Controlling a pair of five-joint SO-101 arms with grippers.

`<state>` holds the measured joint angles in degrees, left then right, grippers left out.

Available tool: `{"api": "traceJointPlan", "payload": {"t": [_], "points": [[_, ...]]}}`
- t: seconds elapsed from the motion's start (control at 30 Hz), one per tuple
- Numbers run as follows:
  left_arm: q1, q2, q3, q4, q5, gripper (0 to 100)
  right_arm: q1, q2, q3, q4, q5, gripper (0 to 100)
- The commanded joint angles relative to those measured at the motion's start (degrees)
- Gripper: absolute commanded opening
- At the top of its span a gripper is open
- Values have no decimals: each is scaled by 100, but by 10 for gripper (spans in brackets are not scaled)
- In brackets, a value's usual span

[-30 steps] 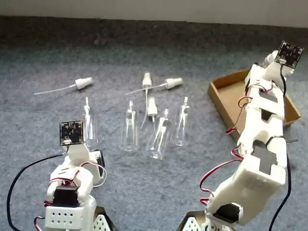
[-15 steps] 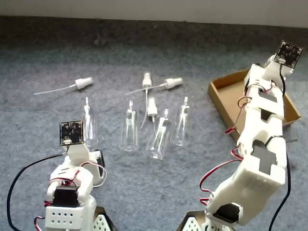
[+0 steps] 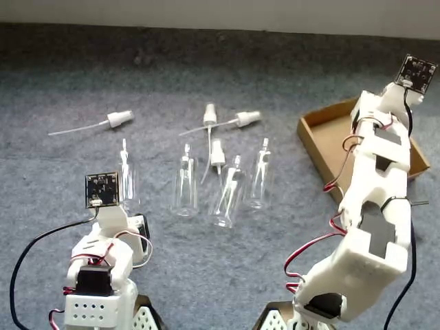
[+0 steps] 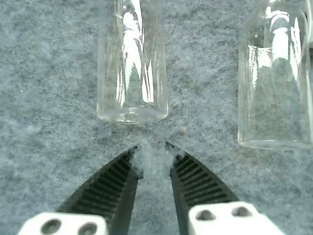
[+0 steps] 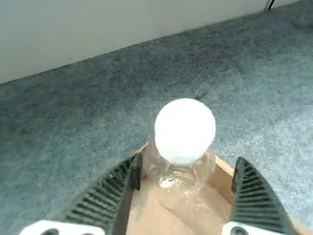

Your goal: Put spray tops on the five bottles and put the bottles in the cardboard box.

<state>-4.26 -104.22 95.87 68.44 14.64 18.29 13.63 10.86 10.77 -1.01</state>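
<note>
Grey carpet [image 3: 206, 275] bearing clear bottles [image 3: 184, 191] meets a pale wall [image 3: 206, 8].

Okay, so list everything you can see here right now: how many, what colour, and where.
uncapped bottles: four, clear, lying on the carpet in a loose row, one in front of the left arm.
loose spray tops: four, white with thin tubes, lying on the carpet just beyond the bottles.
capped bottle: one, clear with a white top, inside the cardboard box.
cardboard box: one, brown, far right of the table.
carpet: one, grey, covering the table.
arms: two, white, at the near edge.
left gripper: black fingers, slightly open, empty, near a bottle's base.
right gripper: black fingers, wide open either side of the capped bottle.
</note>
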Motion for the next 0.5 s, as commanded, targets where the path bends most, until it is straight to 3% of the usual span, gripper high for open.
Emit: {"api": "traceJointPlan", "payload": {"t": [0.0,0.23,0.47], "points": [[84,-13,119,-79,-88,46,-13,-400,-207,13,-18,282],[84,-13,119,-70,-88,46,-84,-409,-189,40,-18,284],[84,-13,119,-79,-88,46,-110,-444,-259,1130,-18,285]]}}
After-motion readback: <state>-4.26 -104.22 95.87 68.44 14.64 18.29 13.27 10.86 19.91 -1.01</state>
